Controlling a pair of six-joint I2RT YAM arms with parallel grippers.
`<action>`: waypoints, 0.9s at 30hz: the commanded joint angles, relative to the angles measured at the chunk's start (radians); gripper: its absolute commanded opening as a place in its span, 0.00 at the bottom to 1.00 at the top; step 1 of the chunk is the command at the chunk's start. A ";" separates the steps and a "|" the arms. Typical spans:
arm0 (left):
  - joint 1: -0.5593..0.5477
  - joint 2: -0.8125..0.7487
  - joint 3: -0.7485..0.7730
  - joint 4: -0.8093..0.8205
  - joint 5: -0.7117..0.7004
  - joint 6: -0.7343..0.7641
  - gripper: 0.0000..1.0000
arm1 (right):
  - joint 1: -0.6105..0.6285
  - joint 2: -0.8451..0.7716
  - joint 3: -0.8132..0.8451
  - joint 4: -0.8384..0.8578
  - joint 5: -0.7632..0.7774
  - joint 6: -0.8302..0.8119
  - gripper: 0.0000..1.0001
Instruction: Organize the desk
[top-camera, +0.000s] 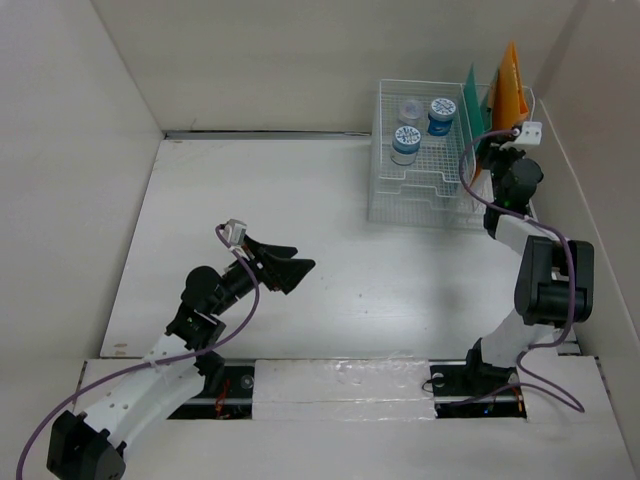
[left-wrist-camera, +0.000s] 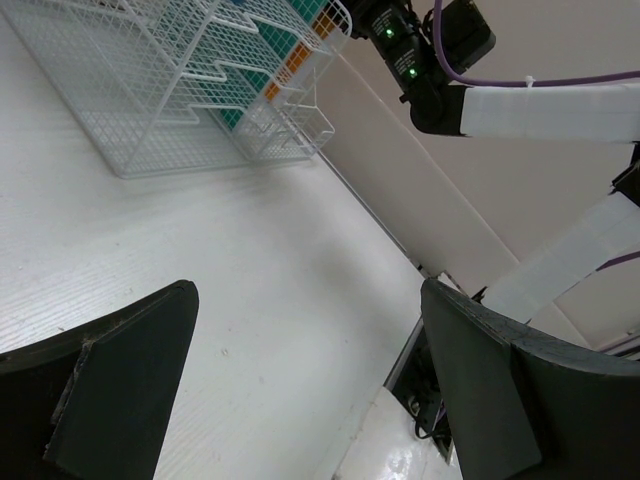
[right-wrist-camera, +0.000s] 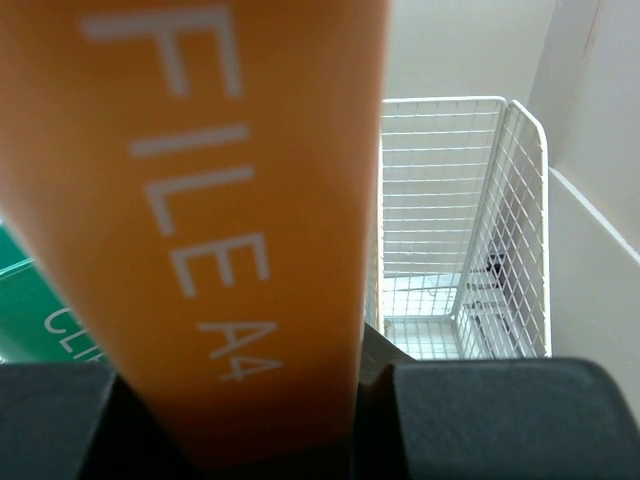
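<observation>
The desk (top-camera: 380, 280) is a large white tabletop between white walls. My left gripper (top-camera: 292, 265) hangs open and empty over its left middle; in the left wrist view its gripper (left-wrist-camera: 310, 350) shows two dark fingers (left-wrist-camera: 110, 390) wide apart above bare desk (left-wrist-camera: 250, 250). My right gripper (top-camera: 497, 150) is at the far right, by the white wire rack (top-camera: 420, 170). It is shut on an upright orange file folder (top-camera: 510, 85), printed "FILE A4" in the right wrist view (right-wrist-camera: 220, 220). A green folder (top-camera: 474, 100) stands just left of the orange one.
Three round containers, two of them blue-and-white, sit in the rack's trays. The rack's empty slot (right-wrist-camera: 450, 250) lies right of the orange folder, close to the right wall. The green folder (right-wrist-camera: 40, 300) is at its left. The rack (left-wrist-camera: 170, 90) and my right arm (left-wrist-camera: 540, 105) show far ahead of my left gripper.
</observation>
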 joint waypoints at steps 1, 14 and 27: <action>-0.005 -0.011 -0.005 0.048 0.008 0.016 0.90 | 0.049 -0.011 0.023 0.115 -0.008 0.009 0.00; -0.005 0.011 -0.001 0.057 -0.004 0.023 0.90 | 0.049 0.038 0.039 0.190 0.001 -0.033 0.00; -0.005 0.024 0.015 0.061 -0.013 0.028 0.90 | 0.003 0.103 0.078 -0.001 -0.112 0.086 0.00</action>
